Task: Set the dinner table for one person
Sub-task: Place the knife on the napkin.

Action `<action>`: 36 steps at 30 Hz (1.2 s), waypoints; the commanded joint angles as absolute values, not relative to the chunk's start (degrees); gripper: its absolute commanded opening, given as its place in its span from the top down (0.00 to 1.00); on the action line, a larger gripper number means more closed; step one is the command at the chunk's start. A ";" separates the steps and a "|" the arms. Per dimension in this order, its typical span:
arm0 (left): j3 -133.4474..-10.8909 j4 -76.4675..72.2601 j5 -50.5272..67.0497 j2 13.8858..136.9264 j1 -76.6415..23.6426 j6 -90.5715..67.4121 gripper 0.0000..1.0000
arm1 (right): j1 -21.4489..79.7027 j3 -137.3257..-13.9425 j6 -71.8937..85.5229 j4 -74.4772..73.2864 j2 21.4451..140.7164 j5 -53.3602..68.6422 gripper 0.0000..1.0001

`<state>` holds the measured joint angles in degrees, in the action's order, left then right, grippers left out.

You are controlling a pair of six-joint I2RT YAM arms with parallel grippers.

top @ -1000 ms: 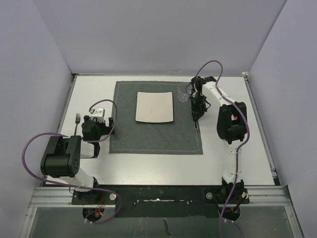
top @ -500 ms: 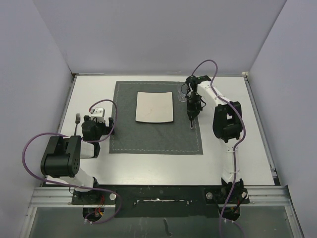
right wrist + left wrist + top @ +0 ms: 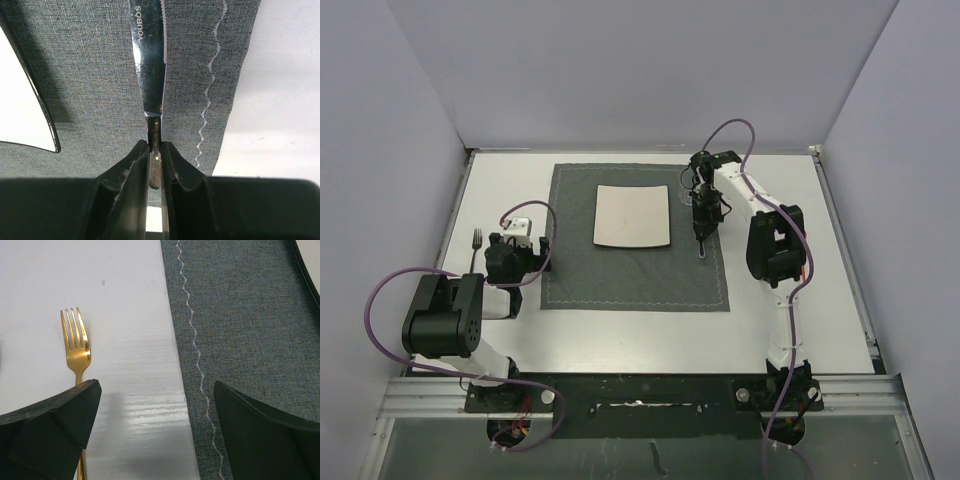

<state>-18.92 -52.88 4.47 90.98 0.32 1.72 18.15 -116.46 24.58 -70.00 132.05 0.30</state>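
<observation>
Our right gripper drifted toward the white square plate, clamping the silver serrated knife; our left gripper gapes, the gold fork ahead unplaced on the flat white dinner table.

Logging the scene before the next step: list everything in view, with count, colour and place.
dinner table: one, white, under everything.
placemat: one, dark grey with pale zigzag stitching, mid-table.
square plate: one, white, on the placemat's far half.
fork: one, gold, on bare table left of the placemat.
table knife: one, silver, over the placemat right of the plate, handle gripped.
glass: one, it seems, clear, by the plate's far right corner, mostly hidden.
left arm and right arm: two, black and white, purple cables, bolted at the near edge.
left claw: one, black, open, over the placemat's left edge beside the fork.
right claw: one, black, shut on the table knife.
</observation>
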 commanded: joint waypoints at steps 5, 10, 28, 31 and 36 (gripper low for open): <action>-20.39 -55.11 4.20 91.93 0.44 1.14 0.02 | 19.22 -119.71 26.14 -70.75 132.30 1.47 1.00; -20.39 -55.11 4.21 91.89 0.44 1.14 0.02 | 19.60 -119.84 26.96 -70.54 132.52 1.83 1.00; -20.39 -55.11 4.15 91.93 0.44 1.14 0.02 | 21.61 -120.74 29.44 -70.23 134.04 1.38 1.00; -20.39 -55.11 4.22 91.93 0.44 1.14 0.02 | 21.95 -120.89 29.69 -70.05 134.26 1.48 1.00; -20.39 -55.11 4.22 91.93 0.44 1.14 0.02 | 22.27 -121.28 30.05 -70.20 134.30 1.24 1.00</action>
